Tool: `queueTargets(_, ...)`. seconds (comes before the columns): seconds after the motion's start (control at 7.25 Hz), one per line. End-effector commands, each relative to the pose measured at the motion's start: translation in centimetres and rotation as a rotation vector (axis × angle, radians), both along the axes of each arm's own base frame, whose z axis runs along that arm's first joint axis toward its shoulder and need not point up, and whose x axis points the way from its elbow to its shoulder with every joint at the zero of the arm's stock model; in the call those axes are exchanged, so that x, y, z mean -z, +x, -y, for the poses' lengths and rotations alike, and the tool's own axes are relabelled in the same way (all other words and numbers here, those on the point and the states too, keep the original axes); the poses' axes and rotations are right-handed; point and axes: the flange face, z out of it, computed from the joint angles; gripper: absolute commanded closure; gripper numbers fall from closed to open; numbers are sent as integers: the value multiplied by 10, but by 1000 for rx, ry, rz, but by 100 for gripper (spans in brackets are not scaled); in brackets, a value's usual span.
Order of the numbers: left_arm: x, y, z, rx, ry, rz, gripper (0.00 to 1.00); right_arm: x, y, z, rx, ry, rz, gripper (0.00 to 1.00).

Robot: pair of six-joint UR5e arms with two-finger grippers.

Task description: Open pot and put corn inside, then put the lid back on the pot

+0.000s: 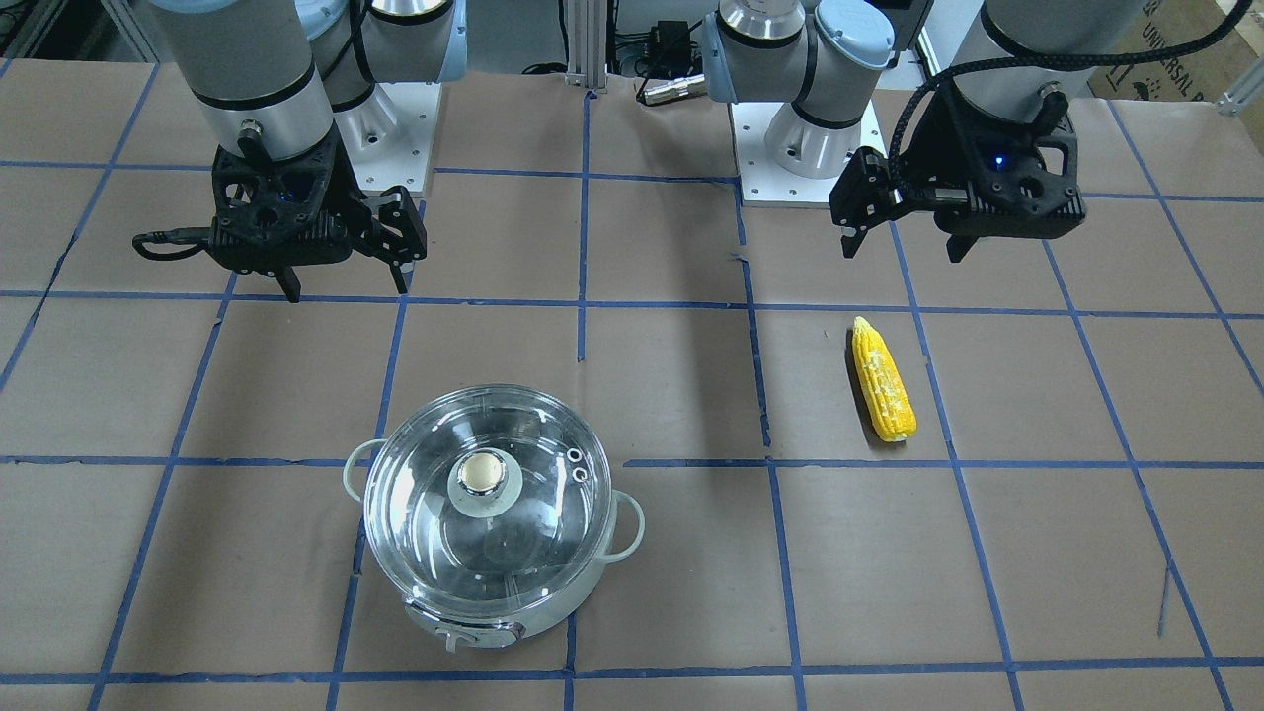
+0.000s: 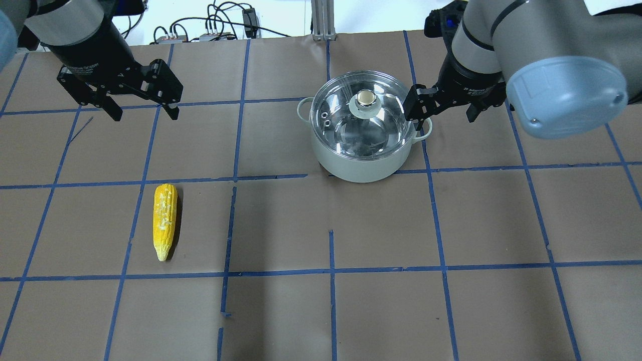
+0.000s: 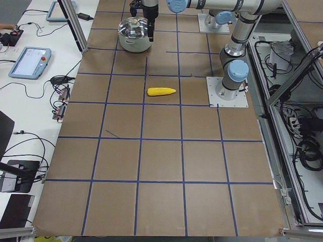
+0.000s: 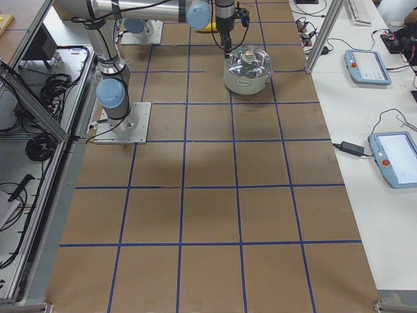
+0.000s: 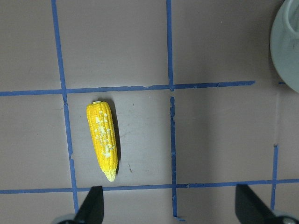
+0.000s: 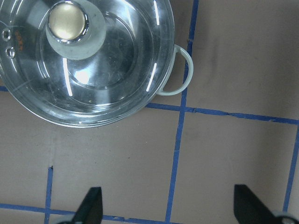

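The table is covered with brown paper (image 2: 381, 311), which is marked into squares by blue tape lines (image 2: 381, 269). On the white bench (image 4: 391, 261) alongside, two blue-edged control tablets (image 4: 368, 65) are laid well apart, and a black power adapter (image 4: 350, 148) is seen near the closer one. Cables (image 2: 215, 25) are bunched beyond the table's far edge.

The pot (image 4: 247, 77) (lid (image 4: 249, 62) on) stands on the table (image 4: 208, 195), the right claw (image 4: 227, 47) high above the tabletop.
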Motion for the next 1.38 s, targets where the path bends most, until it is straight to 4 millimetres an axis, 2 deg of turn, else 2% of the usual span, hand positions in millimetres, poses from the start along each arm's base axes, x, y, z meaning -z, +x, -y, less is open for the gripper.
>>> queueTargets(0.0, 0, -1, 0, 2, -1, 0, 0, 1, 0, 0, -1, 0, 2, 0)
queueTargets(0.55, -1, 0, 0, -12, 19, 2, 0, 2, 1, -1, -1, 3, 8, 0)
queueTargets(0.69, -1, 0, 1, -12, 20, 2, 0, -6, 8, 2, 4, -23, 16, 0)
queueTargets(0.83, 0, -1, 0, -10, 23, 2, 0, 4, 19, 21, 14, -2, 48, 0)
queueTargets(0.97, 0, -1, 0, -10, 22, 2, 0, -6, 43, 55, -4, -27, 52, 0)
queueTargets(1.1, 1, -1, 0, -10, 25, 2, 0, -12, 85, 85, -49, -45, 49, 0)
queueTargets(1.24, 1, -1, -1, -10, 25, 2, 0, 5, 117, 106, -66, -37, 38, 0)
